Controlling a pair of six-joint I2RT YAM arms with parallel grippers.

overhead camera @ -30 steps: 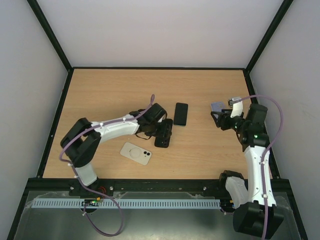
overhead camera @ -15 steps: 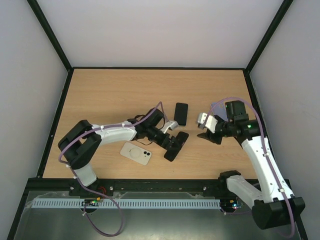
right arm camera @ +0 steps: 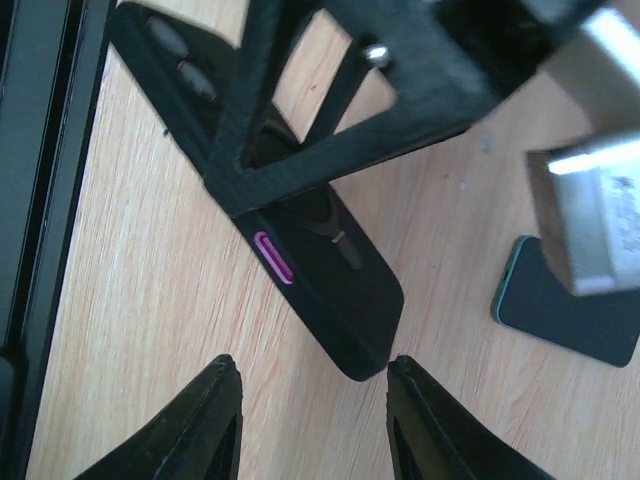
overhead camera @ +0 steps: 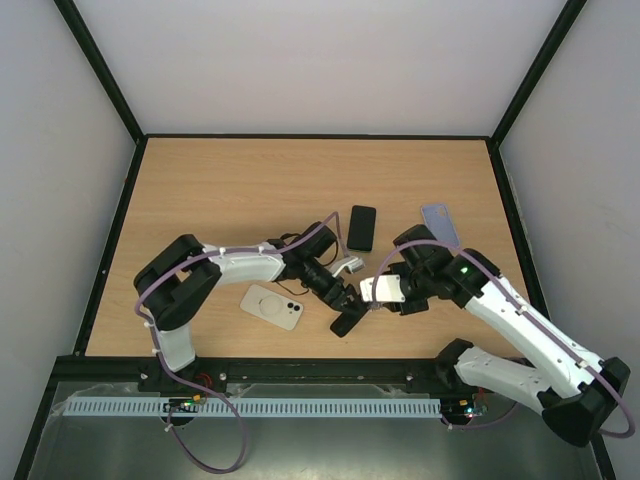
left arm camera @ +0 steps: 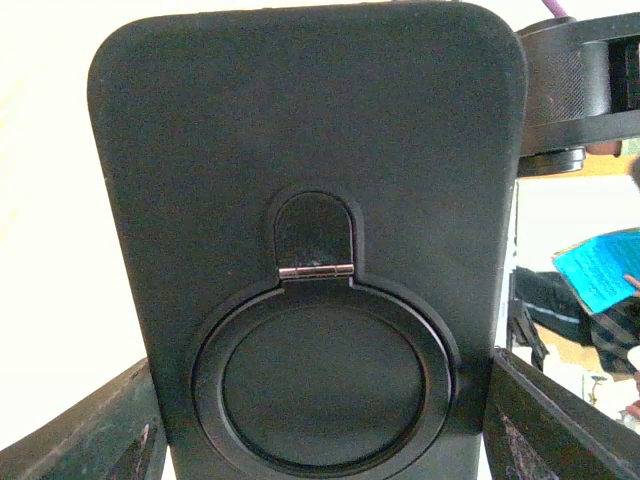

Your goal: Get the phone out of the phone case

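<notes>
Black phone case (overhead camera: pixel 349 319), round ring stand (left arm camera: pixel 320 300) on back, tilted, near table (overhead camera: pixel 200 180) front edge

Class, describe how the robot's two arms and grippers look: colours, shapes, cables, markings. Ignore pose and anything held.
The left arm and right arm match: white links, bulky black joints, a purple cable trailing along each. A green light glows on the right arm. The left gripper and right gripper are black, each with two tapered fingers.
</notes>
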